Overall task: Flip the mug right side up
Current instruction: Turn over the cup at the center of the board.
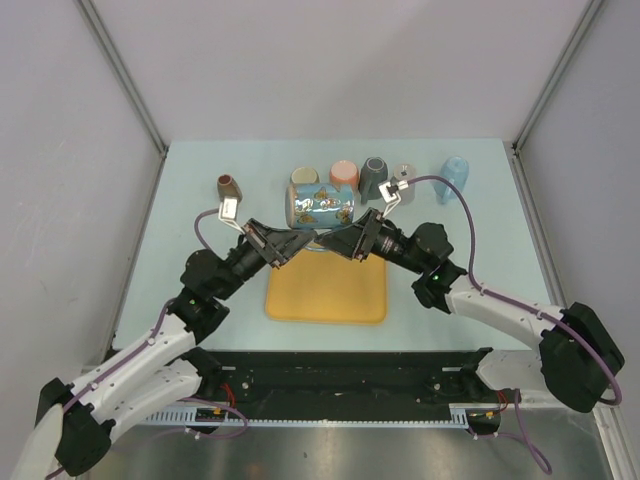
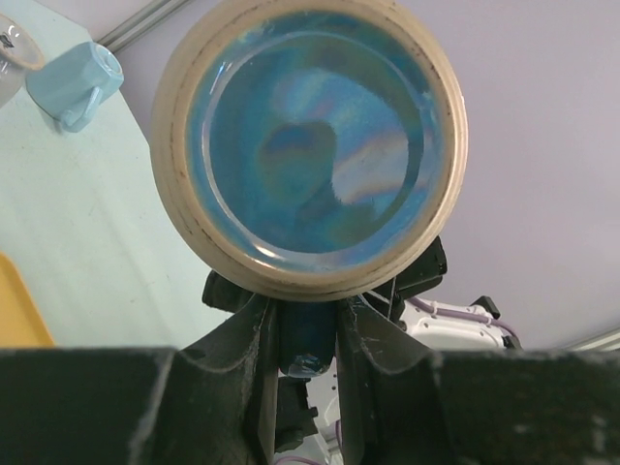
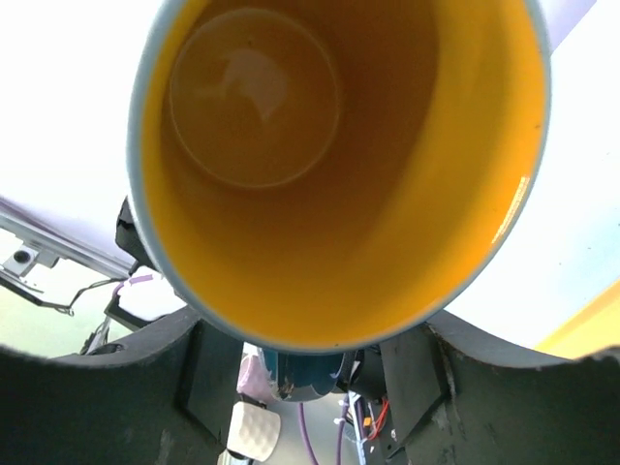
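Observation:
The mug (image 1: 320, 205) is blue with a printed pattern, a cream base ring and a yellow inside. It is held on its side in the air above the far edge of the orange mat (image 1: 325, 290), base to the left and mouth to the right. My left gripper (image 1: 298, 243) is shut on the mug's blue handle (image 2: 308, 339), and the left wrist view faces the mug's base (image 2: 310, 145). My right gripper (image 1: 338, 243) is open just below the mug's mouth. Its fingers (image 3: 194, 387) stand wide apart on either side of the rim (image 3: 339, 329) and the handle.
A row of upside-down cups stands at the back: brown (image 1: 229, 187), cream-green (image 1: 304, 177), pink (image 1: 343, 175), dark grey (image 1: 373, 175), pale grey (image 1: 404, 180) and light blue (image 1: 455, 178). The table's side walls rise to the left and right.

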Available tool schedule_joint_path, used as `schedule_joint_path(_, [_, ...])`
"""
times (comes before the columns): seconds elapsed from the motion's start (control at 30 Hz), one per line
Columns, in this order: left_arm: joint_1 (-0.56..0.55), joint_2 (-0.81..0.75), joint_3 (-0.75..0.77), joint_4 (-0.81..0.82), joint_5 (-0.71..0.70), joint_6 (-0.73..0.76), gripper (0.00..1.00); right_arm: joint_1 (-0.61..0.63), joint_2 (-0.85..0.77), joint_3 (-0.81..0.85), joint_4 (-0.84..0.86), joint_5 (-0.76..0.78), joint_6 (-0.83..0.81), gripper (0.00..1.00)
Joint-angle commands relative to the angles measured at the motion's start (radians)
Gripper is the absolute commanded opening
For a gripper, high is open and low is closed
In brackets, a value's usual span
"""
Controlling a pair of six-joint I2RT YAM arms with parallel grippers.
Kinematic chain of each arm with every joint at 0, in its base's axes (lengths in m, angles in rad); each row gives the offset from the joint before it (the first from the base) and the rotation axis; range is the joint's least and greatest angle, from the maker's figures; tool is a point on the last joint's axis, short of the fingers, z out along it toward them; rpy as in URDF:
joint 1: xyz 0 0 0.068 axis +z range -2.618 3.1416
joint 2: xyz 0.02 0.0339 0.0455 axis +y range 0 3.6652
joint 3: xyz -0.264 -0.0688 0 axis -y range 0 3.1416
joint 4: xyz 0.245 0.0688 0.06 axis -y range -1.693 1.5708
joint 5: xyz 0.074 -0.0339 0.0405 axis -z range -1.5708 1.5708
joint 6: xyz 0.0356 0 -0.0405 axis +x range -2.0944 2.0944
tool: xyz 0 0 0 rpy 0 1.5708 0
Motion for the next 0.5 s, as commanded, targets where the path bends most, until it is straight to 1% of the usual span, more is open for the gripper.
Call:
schedule_joint_path(0.0, [-0.037, -0.032, 0.022, 0.147, 0.057, 0.003, 0.00, -0.018, 0.016, 0.058, 0.123, -0.005, 0.033, 0.56])
schedule_joint_path(0.03, [-0.039, -0.030, 0.019, 0.147, 0.057, 0.001, 0.00, -0.023, 0.018, 0.061, 0.126, -0.012, 0.031, 0.50])
schedule_joint_path(0.1, [-0.043, -0.030, 0.014, 0.147, 0.057, 0.000, 0.00, -0.028, 0.024, 0.069, 0.126, -0.031, 0.031, 0.44])
schedule_joint_path(0.13, [-0.043, -0.032, 0.013, 0.147, 0.055, 0.000, 0.00, -0.029, 0.026, 0.073, 0.127, -0.038, 0.030, 0.38])
schedule_joint_path(0.2, [-0.045, -0.032, 0.007, 0.147, 0.055, -0.003, 0.00, -0.034, 0.027, 0.076, 0.135, -0.058, 0.028, 0.33])
schedule_joint_path(0.23, [-0.045, -0.033, 0.007, 0.147, 0.055, -0.002, 0.00, -0.034, 0.027, 0.079, 0.137, -0.065, 0.027, 0.28])
schedule_joint_path(0.3, [-0.045, -0.036, 0.005, 0.147, 0.052, -0.003, 0.00, -0.040, 0.027, 0.084, 0.137, -0.094, 0.024, 0.23])
schedule_joint_path(0.33, [-0.045, -0.036, 0.004, 0.147, 0.049, -0.003, 0.00, -0.041, 0.027, 0.084, 0.135, -0.110, 0.022, 0.16])
schedule_joint_path(0.43, [-0.043, -0.038, 0.001, 0.147, 0.045, -0.006, 0.00, -0.055, 0.022, 0.095, 0.123, -0.168, 0.021, 0.00])
schedule_joint_path(0.47, [-0.042, -0.036, 0.001, 0.147, 0.046, -0.005, 0.00, -0.060, 0.022, 0.104, 0.112, -0.186, 0.017, 0.00])
